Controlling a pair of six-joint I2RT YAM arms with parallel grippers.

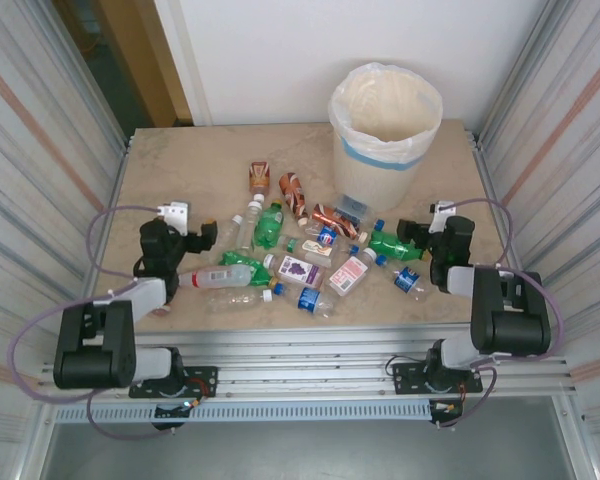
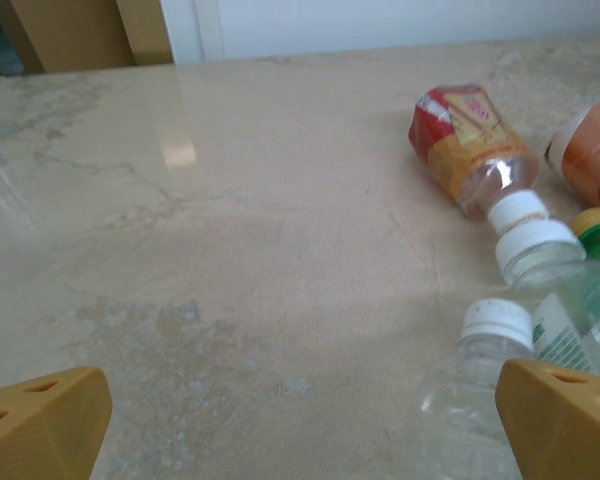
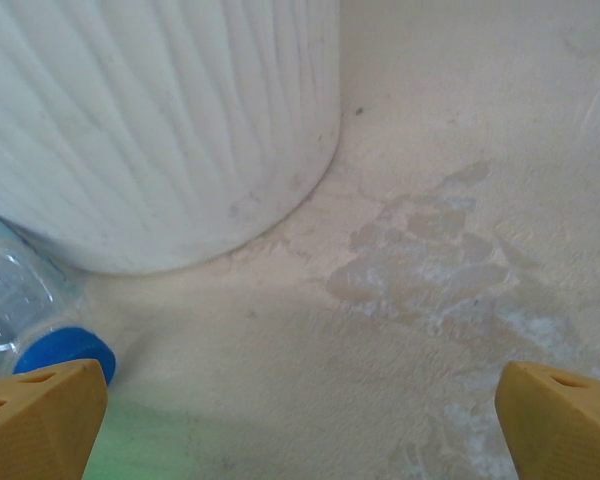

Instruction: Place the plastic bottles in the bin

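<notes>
Left of the bin, the table lies bare. In front of the bin, plastic bottles crowd the surface, 1 just beside its base. Right of the bin, a narrow bare strip.

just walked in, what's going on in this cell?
Two arms are meant to put the plastic bottles into the bin. The left gripper and right gripper are both open, holding nothing. The bottles lie scattered on the table in front of the bin, whose liner looks empty from above. The left gripper sits by a clear white-capped bottle; the right faces the bin's base.
</notes>
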